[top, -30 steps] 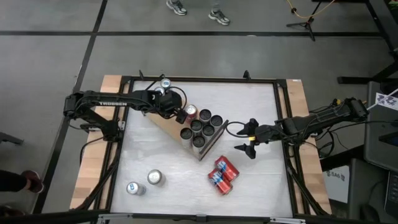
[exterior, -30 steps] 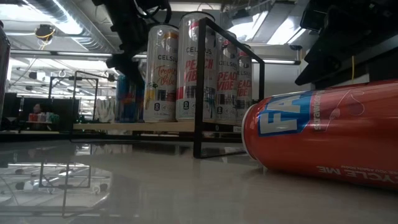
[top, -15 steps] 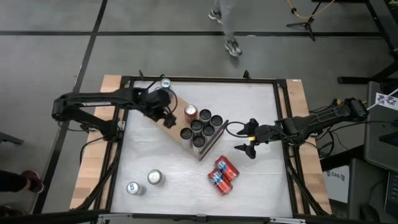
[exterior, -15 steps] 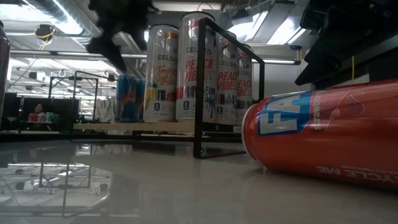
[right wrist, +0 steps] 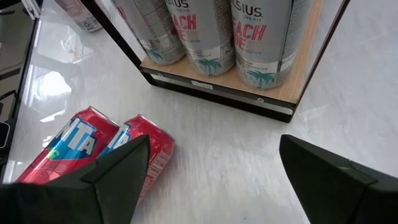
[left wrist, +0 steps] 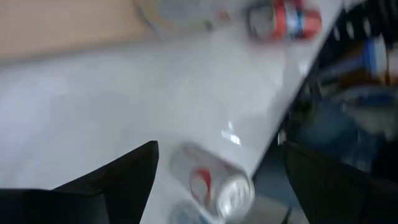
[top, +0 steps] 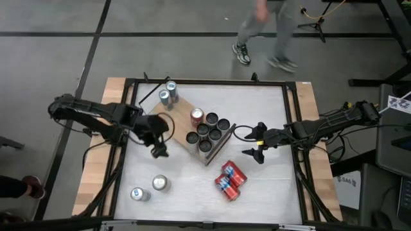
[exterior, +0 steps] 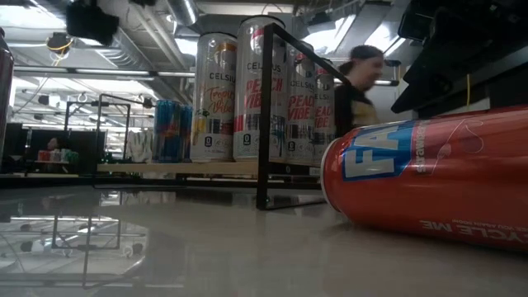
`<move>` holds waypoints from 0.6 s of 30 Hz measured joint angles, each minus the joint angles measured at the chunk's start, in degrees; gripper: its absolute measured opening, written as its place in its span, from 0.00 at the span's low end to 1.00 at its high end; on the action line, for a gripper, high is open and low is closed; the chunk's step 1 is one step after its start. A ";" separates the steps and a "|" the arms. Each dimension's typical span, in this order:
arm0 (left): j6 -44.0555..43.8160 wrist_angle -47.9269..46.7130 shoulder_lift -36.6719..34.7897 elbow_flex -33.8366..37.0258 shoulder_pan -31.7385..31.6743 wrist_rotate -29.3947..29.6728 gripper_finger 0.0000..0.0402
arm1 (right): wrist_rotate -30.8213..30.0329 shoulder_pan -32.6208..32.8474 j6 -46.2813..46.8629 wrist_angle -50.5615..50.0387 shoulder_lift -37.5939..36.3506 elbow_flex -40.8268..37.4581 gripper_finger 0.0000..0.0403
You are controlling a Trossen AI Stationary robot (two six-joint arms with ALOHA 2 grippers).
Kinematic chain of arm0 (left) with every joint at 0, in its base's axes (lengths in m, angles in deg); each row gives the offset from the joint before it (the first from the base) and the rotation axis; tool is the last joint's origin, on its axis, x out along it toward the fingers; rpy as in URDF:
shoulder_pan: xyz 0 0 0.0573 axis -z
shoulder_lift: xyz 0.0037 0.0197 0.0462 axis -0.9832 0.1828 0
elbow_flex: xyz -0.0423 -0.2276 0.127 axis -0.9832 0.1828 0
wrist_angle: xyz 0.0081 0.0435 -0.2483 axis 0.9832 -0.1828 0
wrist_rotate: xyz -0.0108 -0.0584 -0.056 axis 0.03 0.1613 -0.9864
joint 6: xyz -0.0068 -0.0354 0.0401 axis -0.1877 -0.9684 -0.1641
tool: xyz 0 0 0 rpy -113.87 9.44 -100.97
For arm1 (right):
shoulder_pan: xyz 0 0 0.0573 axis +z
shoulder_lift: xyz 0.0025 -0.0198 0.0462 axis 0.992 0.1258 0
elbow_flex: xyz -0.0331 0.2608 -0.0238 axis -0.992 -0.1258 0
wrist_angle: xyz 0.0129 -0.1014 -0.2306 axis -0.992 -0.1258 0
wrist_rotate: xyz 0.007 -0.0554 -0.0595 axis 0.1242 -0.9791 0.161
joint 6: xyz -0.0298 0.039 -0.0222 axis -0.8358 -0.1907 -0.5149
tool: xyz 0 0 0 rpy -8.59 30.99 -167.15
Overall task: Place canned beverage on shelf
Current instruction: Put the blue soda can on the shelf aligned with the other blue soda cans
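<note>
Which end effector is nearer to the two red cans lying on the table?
Right. The right end effector hovers just beside the red cans; the left end effector is across the shelf.

High view looks straight down on the whole table (top: 192,179). Low view sits at tabletop height, close to a red can (exterior: 429,177); both show the shelf (top: 183,125).

We see bright, even overhead light, with ceiling strips glaring on the glossy tabletop (exterior: 165,247). The left wrist view smears heavily; the walking person (top: 270,38) at twelve o'clock blurs.
</note>
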 joint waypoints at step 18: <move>-47.37 -0.09 0.97 0.00 25.52 -6.29 0.84 | -0.04 0.00 0.00 0.00 0.00 0.00 0.88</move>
